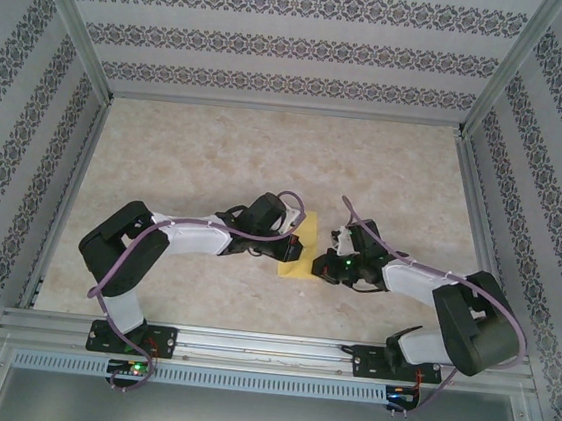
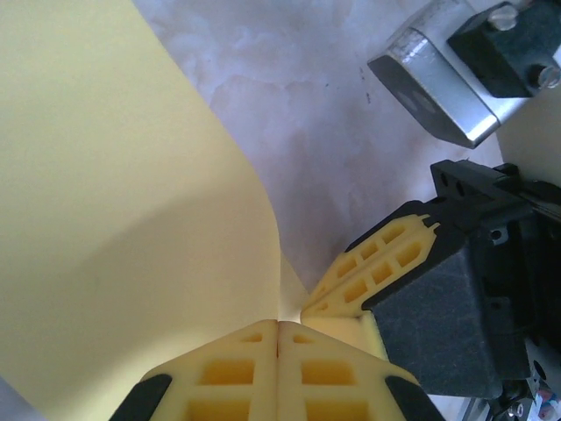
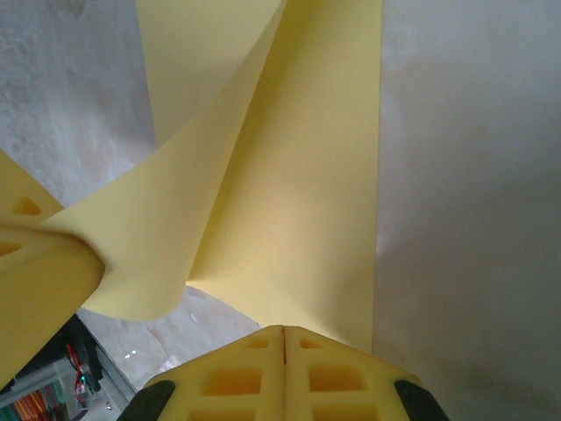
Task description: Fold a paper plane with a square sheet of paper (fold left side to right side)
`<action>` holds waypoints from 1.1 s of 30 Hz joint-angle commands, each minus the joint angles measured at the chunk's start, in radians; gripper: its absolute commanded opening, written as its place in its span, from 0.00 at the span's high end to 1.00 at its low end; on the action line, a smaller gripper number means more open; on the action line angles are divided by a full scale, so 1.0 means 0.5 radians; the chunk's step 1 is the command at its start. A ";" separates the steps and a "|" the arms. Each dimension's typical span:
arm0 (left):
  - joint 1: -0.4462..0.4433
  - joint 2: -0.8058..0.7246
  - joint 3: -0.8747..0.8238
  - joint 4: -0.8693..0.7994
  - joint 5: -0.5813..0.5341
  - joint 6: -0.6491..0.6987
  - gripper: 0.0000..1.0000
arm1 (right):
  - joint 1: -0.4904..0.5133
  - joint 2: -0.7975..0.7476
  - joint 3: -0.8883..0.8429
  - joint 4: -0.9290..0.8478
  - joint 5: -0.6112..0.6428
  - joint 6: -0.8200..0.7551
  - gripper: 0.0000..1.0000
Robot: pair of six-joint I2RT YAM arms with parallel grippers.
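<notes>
Two robot arms meet over a pale marbled tabletop (image 1: 217,154), both gripping a thin yellow square sheet of paper (image 3: 307,158). It sits near the middle of the table, a little toward the arms' bases.

The left gripper (image 2: 278,326) has its ribbed yellow fingers pressed together, pinching the sheet at one edge. From its wrist camera the paper rises away from the fingertips in a broad, smooth curve. The right gripper (image 3: 283,331) has its jaws equally closed and clamps the sheet at another edge.

From the right wrist, one part of the sheet runs flat along the table with a straight edge on the right. A second flap bows up and over to the left (a loose curve, not a pressed crease). The corner of that flap is caught between the left gripper's fingers.

The left wrist camera shows the right gripper's fingertips just beside the left's own.

From above, both arms bend inward from the aluminium rail (image 1: 267,345) at the near edge. Walls papered in dark floral bands (image 1: 278,44) enclose the table.
</notes>
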 commanded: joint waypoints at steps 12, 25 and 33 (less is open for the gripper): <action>0.084 0.037 -0.029 0.056 0.059 0.020 1.00 | 0.063 0.166 0.041 -0.005 0.169 0.016 1.00; 0.182 0.098 0.080 -0.149 0.198 0.211 1.00 | 0.074 0.195 0.071 -0.116 0.204 -0.047 1.00; 0.252 0.144 0.102 -0.160 0.234 0.264 1.00 | 0.080 0.198 0.078 -0.124 0.209 -0.044 1.00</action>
